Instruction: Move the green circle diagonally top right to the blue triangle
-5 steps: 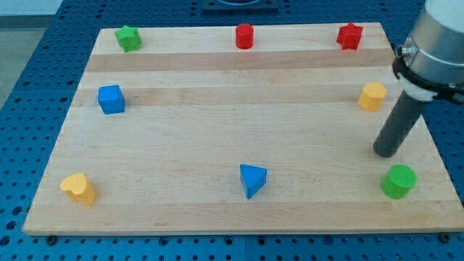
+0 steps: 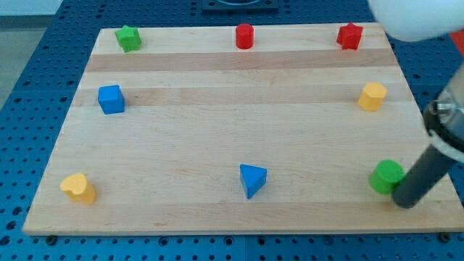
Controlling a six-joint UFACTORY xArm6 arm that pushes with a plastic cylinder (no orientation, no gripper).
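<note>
The green circle [image 2: 386,176] sits near the board's bottom right corner. My tip [image 2: 406,201] rests against its lower right side, touching it. The blue triangle [image 2: 252,179] lies at the bottom middle of the board, well to the left of the green circle. The dark rod rises from the tip toward the view's right edge.
A yellow hexagon [image 2: 373,96] is above the green circle. A red star [image 2: 349,35], red cylinder [image 2: 245,35] and green star [image 2: 128,38] line the top edge. A blue cube [image 2: 111,99] and a yellow block [image 2: 78,188] are on the left. The wooden board's [image 2: 217,116] right edge is close to my tip.
My tip moved from above the green circle down and around to its lower right side. The green circle has shifted slightly left and up.
</note>
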